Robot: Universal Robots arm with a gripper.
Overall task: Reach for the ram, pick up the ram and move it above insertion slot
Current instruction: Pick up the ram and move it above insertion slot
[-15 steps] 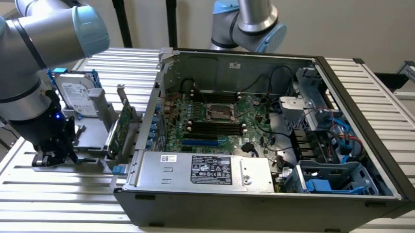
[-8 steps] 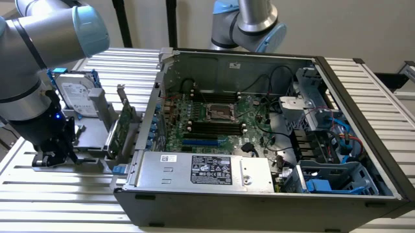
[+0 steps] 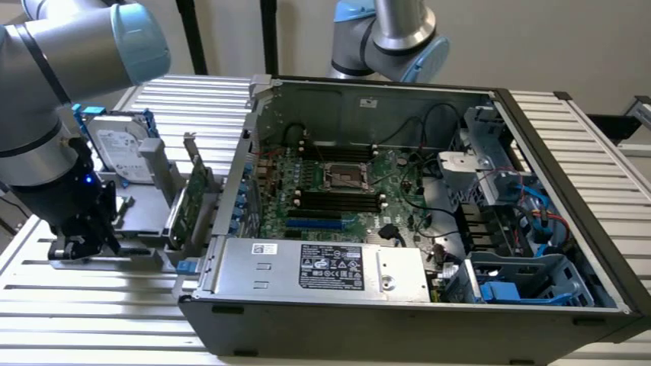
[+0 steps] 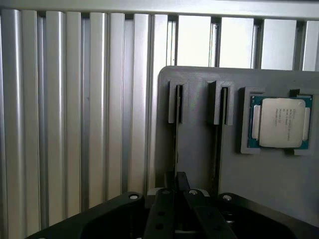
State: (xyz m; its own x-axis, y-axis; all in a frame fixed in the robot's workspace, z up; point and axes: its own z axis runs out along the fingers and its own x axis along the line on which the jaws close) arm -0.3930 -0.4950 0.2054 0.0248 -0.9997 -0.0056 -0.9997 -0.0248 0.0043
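Gripper: nearest item, set low over the grey fixture plate. Whether it is clamped on anything cannot be told.

Ram: judged to be the thin dark edge standing in the groove directly under the gripper. Its long axis runs straight away from the gripper to a bracket at the plate's far end.

Second groove: just beside the first, parallel.

Processor chip: seated in a recess beyond that groove.

Open computer case: well apart from the gripper, toward the exterior view's right. Black memory slots lie on its motherboard.
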